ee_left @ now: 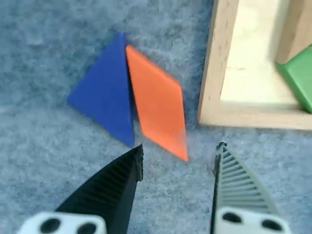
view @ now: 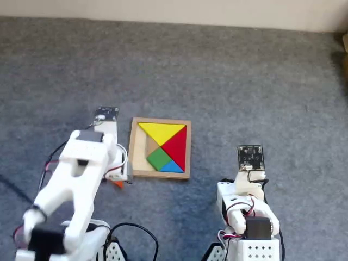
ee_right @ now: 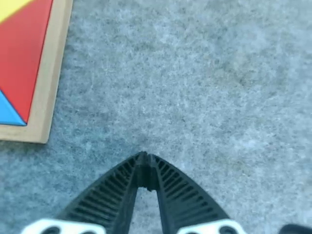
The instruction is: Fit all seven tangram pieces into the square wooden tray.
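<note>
Over orange piece [ee_left: 157, 102], left gripper [ee_left: 180, 146] spread

The wooden tray [view: 132, 149] held a yellow triangle [view: 160, 132], red triangle [view: 176, 145], green piece [view: 159, 159] and light-blue triangle [view: 173, 166], while a dark-blue triangle [ee_left: 105, 95] and orange parallelogram [ee_left: 156, 109] lay touching just outside its rim.

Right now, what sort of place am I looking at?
Likely an indoor robot workbench or hobby lab: a grey carpet-like covering, a square wooden tray partly filled with coloured pieces, and the left end effector open by an orange piece.
</note>
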